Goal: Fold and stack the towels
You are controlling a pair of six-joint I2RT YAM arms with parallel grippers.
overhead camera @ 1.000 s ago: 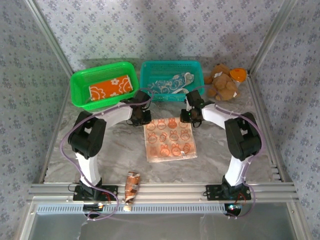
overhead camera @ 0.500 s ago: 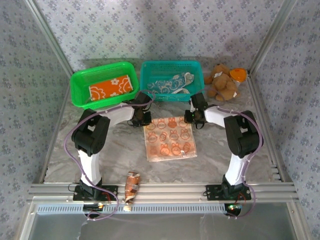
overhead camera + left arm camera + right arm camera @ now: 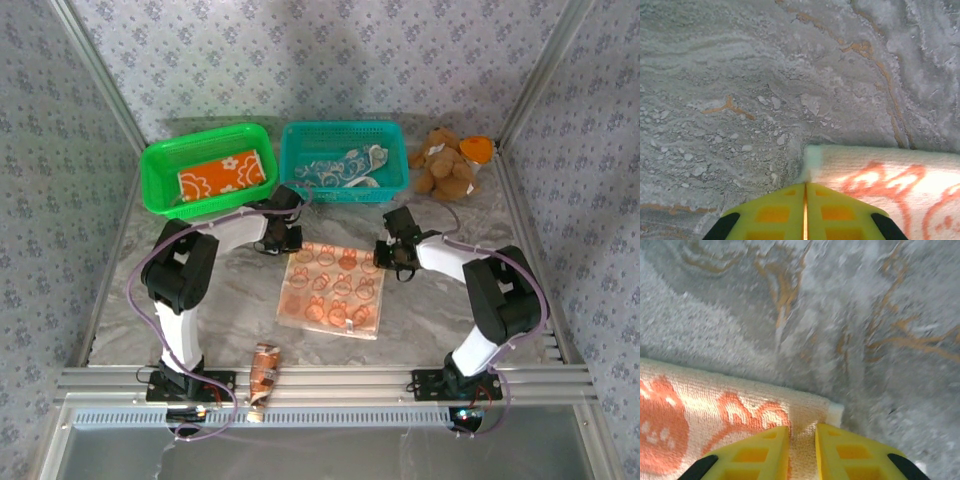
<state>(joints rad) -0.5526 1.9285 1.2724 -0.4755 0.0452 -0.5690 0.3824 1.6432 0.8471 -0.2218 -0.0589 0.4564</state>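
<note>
**rigwatcher:** ok so what was on the table at that moment, front to back?

**twoarms:** Nearest thing was a little brown packet [image 3: 265, 368] lying at the front edge of the marble table [image 3: 230, 295], by the left arm's base. Past that, the peach towel [image 3: 332, 292] with the orange bunny-ish prints was spread flat in one layer mid-table, a bit skewed, between the two arms.

**rigwatcher:** and the grippers?

**twoarms:** Both were down on its far edge. The left gripper [image 3: 805, 186] sat at the far-left corner, yellow fingers pressed tight together with just a hairline between them. Pretty sure the corner was nipped in there, but the cloth vanished under the fingertips in the wrist view, so I couldn't swear to it. The right gripper [image 3: 802, 430] was at the far-right corner, and that one was clear. Its fingers were parted over the towel, with a strip of peach terry showing in the narrow gap between them.

**rigwatcher:** other towels?

**twoarms:** At the back. The orange towel [image 3: 222, 172] with the white print lay folded in the green basket [image 3: 160, 155] on the left. The teal towel [image 3: 340, 166] was bunched up in the teal basket [image 3: 340, 127] just beside it. Right of that, a brown teddy bear [image 3: 445, 170] sat on the table with something orange [image 3: 478, 148] touching its far side, too small to make out.
</note>
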